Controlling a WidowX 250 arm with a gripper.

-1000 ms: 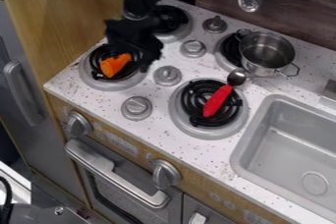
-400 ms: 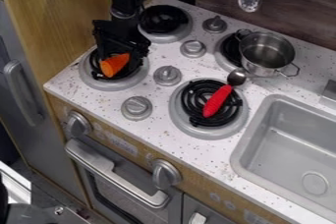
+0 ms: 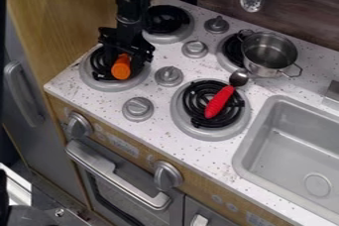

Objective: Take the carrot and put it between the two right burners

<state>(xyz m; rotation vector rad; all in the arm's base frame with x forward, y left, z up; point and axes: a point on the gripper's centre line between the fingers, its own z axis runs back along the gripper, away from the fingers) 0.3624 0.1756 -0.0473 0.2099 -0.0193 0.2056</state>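
1 tabletop [image 3: 162, 131], white, speckled. Burners, qty 4: front L [image 3: 97, 84], nr tabletop's front L corner; back L [image 3: 176, 37], nr back edge; front R [image 3: 199, 132], nr front edge; back R [image 3: 226, 62], toward back edge.

1 carrot [image 3: 121, 71], orange, toy: at front L burner, blunt orange end toward tabletop's front edge; well apart from the gap betw. the 2 R burners.

1 gripper [image 3: 124, 60], blk: low over front L burner, at the carrot. Whether spread or pinching carrot, couldn't tell.

1 spoon [image 3: 219, 102], red hdl: hdl lay across front R burner, metal bowl past its rim, toward back edge, just beside pot.

1 pot [image 3: 269, 54], metal, 2 hdls: upright, partly over back R burner.

Knobs, qty 4, gray, on tabletop betw. L & R burners: in a row, front edge to back.

1 sink [image 3: 246, 148], gray: R of front R burner, along tabletop's front edge.

1 slotted spoon [image 3: 252, 0], metal: hung above back edge.
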